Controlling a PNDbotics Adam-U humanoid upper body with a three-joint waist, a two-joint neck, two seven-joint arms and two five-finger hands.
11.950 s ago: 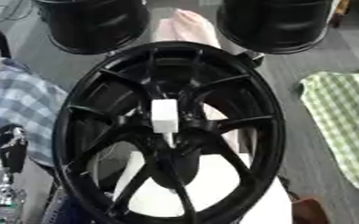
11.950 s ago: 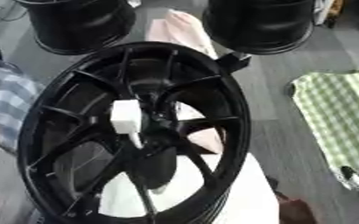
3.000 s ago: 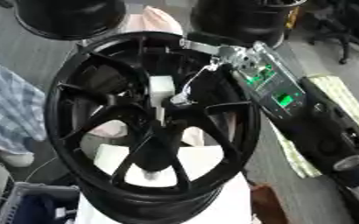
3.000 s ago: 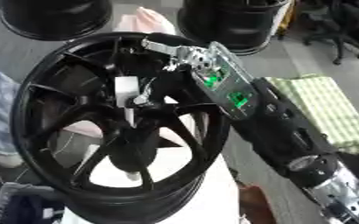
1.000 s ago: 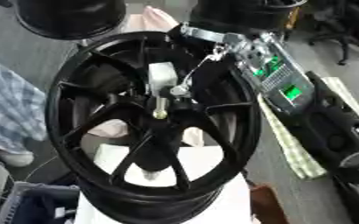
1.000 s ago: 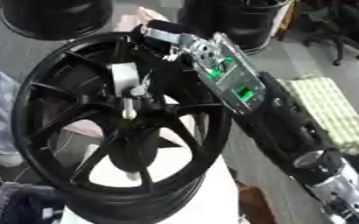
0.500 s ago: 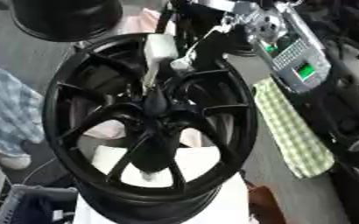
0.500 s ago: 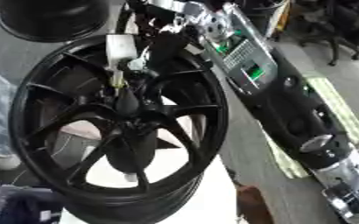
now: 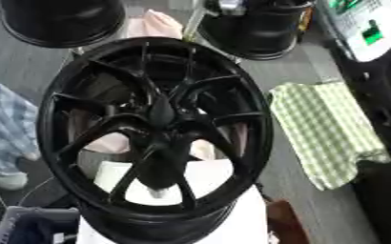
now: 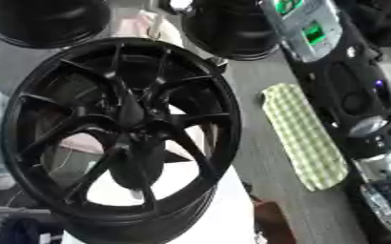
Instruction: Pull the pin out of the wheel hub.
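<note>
One black wheel hub (image 9: 161, 116) is seen at centre, two more black rims (image 9: 61, 21) behind. The right hand (image 10: 178, 5) is cut off at the top edge; its finger state cannot be told. No pin is visible in the hub. Only the right eye view shows the silver forearm joints (image 10: 382, 171).

Right arm (image 10: 349, 95) runs up the right side of both views, from lower right toward the top edge; black shell, silver joint low on it, pale forearm panel with green lights near the top. Right hand (image 9: 231, 5) sits at the top edge, only a small silver part showing, mostly cut off; finger pose unreadable. Left arm and left hand show in neither view.
</note>
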